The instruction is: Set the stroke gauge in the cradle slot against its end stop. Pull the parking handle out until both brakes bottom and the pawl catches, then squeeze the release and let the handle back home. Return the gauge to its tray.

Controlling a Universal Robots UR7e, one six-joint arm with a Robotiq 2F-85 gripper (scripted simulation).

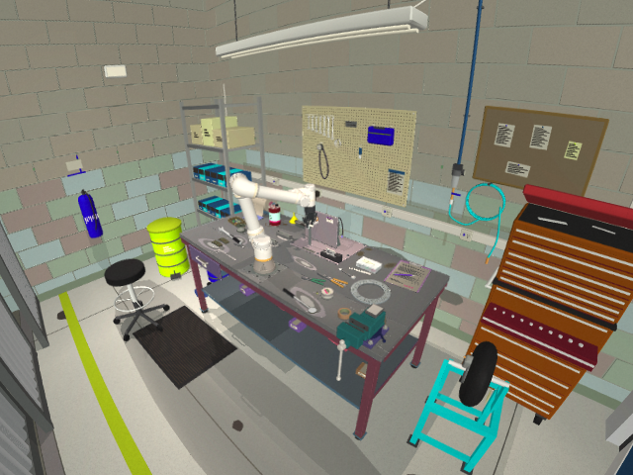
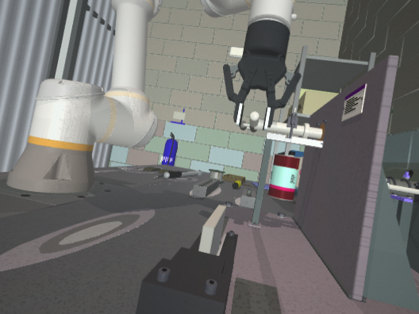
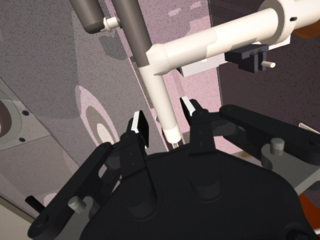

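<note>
The cream T-shaped parking handle (image 2: 254, 119) (image 3: 165, 103) sticks out from the upright grey panel (image 2: 345, 169), and its crossbar lies between my fingers. My gripper (image 2: 253, 119) (image 3: 161, 117) (image 1: 309, 223) is open and holds nothing. The handle's shaft (image 3: 232, 33) runs back to a collar at the panel. A cream stroke gauge block (image 2: 212, 230) stands tilted in the dark cradle (image 2: 186, 280) on the bench, below and in front of the handle.
The orange tool chest (image 1: 557, 301) stands right of the workbench (image 1: 312, 271). My arm's base (image 2: 59, 138) sits on the bench to the left. A red and white canister (image 2: 284, 177) stands behind the handle post. A green vise (image 1: 360, 327) is clamped at the near corner.
</note>
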